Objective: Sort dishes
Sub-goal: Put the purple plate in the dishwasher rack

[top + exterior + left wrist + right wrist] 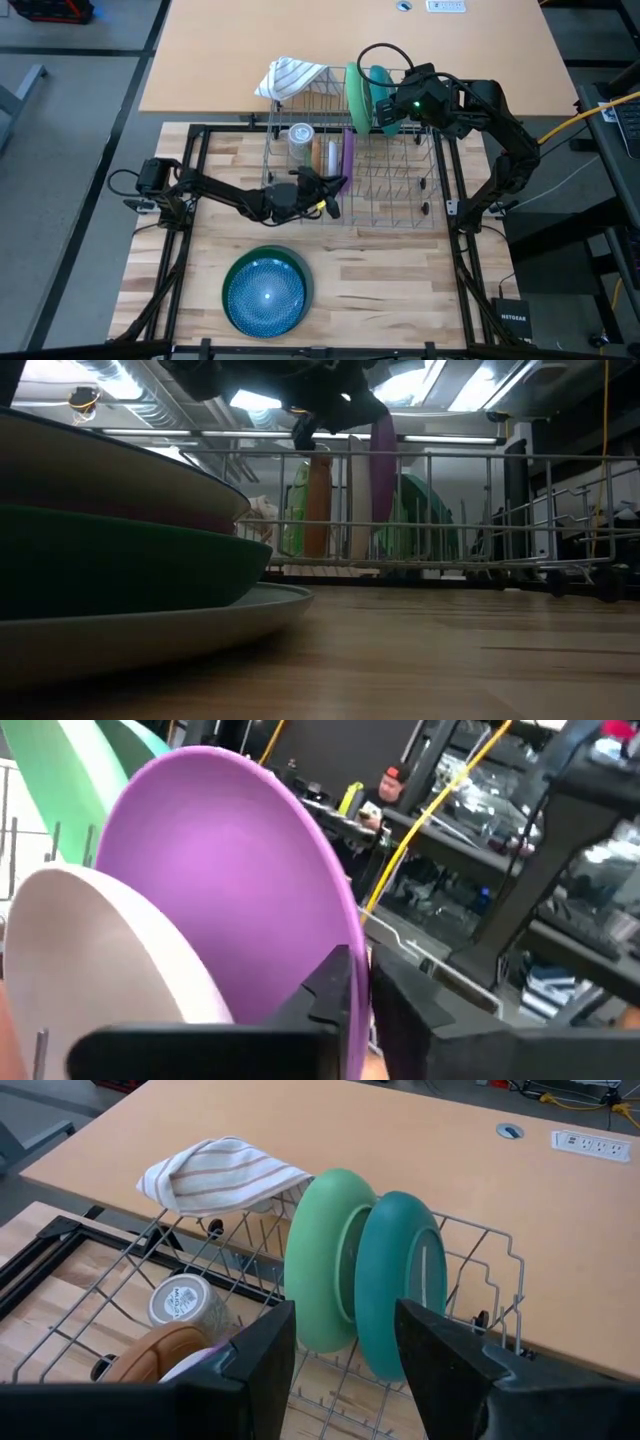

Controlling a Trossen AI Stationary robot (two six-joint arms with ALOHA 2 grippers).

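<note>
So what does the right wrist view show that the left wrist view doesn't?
Only the right wrist view shows the striped cloth draped on the rack's corner, the upturned glass, the teal dish standing on edge in front of a light green dish, and the open right claw facing them. Only the left wrist view shows the purple plate up close with the left claw at its rim, plus a person among shelving in the room behind. Both show the wire rack and green dishes standing in it.
</note>
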